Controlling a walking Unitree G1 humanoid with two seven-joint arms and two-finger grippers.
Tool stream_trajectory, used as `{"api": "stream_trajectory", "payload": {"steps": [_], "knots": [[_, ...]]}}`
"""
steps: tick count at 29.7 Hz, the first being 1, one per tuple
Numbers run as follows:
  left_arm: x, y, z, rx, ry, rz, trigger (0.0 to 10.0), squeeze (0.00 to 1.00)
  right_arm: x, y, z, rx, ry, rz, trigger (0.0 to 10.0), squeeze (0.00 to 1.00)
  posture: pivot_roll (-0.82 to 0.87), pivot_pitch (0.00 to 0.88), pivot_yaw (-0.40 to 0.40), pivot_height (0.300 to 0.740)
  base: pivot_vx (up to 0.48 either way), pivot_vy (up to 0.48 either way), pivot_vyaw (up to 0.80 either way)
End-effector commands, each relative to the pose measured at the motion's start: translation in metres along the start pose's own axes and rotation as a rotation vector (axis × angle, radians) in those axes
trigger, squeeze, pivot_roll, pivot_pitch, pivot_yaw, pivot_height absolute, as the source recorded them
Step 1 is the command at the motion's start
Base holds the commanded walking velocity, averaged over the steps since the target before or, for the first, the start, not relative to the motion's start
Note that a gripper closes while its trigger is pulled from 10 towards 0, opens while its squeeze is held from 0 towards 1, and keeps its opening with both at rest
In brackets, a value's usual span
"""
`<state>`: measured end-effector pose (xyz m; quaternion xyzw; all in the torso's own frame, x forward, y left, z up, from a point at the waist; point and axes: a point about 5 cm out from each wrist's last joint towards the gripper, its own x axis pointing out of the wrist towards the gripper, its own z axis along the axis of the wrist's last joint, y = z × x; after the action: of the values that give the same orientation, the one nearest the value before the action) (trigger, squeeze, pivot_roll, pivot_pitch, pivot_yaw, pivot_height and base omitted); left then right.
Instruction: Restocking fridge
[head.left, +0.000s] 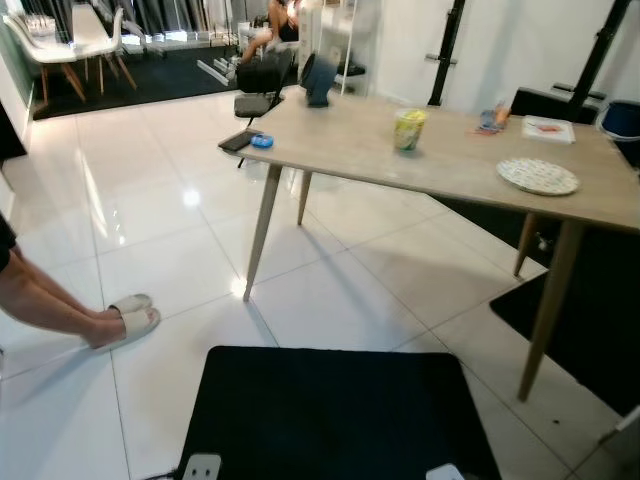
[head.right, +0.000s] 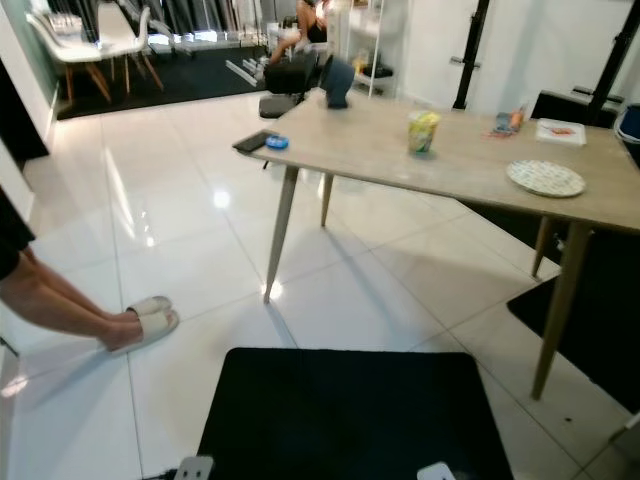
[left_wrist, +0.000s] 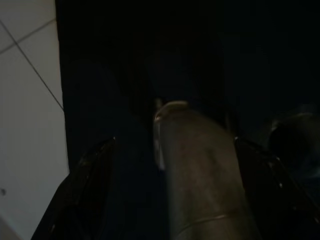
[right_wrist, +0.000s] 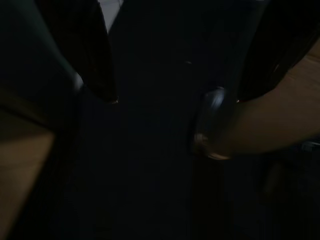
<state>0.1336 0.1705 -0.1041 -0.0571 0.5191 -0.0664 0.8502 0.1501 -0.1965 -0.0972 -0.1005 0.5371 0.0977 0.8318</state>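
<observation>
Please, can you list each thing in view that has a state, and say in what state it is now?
Cup: upright on the wooden table.
Patterned plate: flat, near the table's edge.
Black phone: flat on the table corner, overhanging a little.
Blue object: lying beside the phone.
Person's feet: in slippers, on the white floor.
Both arms: moving, wrist views dark.

One tabletop (head.left: 450, 160) carries one yellow-green cup (head.left: 408, 128), one patterned plate (head.left: 538, 176), one phone (head.left: 240, 140), one blue disc (head.left: 262, 142) and one dark speaker (head.left: 318, 80). Black mats lie on the floor. Two slippers (head.left: 130, 315). Two white chairs (head.left: 95, 35).
</observation>
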Motion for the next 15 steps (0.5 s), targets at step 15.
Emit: {"api": "stream_trajectory", "payload": {"steps": [15], "knots": [[-0.0004, -0.0012, -0.0046, 0.007, 0.017, -0.009, 10.0, 0.0, -0.0016, -0.0015, -0.0149, 0.007, 0.066, -0.017, 10.0, 0.0, -0.02, 0.012, 0.004, 0.74, 0.459, 0.0, -0.44]]}}
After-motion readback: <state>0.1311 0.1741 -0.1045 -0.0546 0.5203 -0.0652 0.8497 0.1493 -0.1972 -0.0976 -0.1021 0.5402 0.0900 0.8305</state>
